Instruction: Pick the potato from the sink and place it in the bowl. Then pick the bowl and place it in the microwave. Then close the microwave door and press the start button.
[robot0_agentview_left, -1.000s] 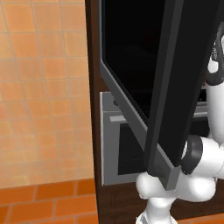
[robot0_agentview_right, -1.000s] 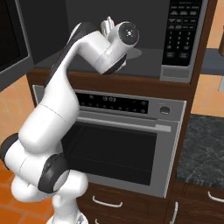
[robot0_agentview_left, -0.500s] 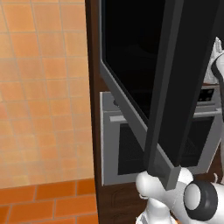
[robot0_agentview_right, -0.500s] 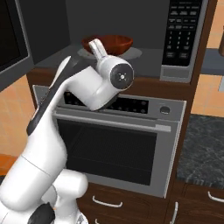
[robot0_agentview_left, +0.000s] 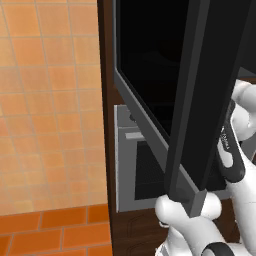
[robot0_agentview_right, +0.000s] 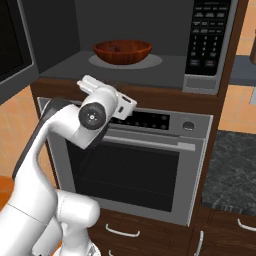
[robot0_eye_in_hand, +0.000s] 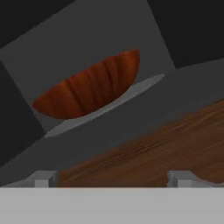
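The reddish-brown bowl (robot0_agentview_right: 122, 51) sits on the round plate inside the open microwave (robot0_agentview_right: 150, 70). A small dark lump (robot0_agentview_right: 116, 49) in the bowl looks like the potato. My gripper (robot0_agentview_right: 109, 92) hangs open just below the microwave's floor, in front of the oven's control strip, apart from the bowl. In the hand view the bowl (robot0_eye_in_hand: 89, 87) is seen from below its rim, with my gripper (robot0_eye_in_hand: 113, 179) empty and its tips wide apart. The microwave door (robot0_agentview_left: 210, 90) is swung open to the left. The sink is out of view.
The microwave's keypad (robot0_agentview_right: 207, 35) is on the right of the cavity. Below is a wall oven (robot0_agentview_right: 135, 170) with a bar handle. A dark stone counter (robot0_agentview_right: 235, 170) lies to the right, drawers underneath. An orange tiled wall (robot0_agentview_left: 50, 100) stands left of the cabinet.
The hand has drawn back out of the microwave and dropped below its floor, leaving the bowl inside. Its jaws have opened a little wider.
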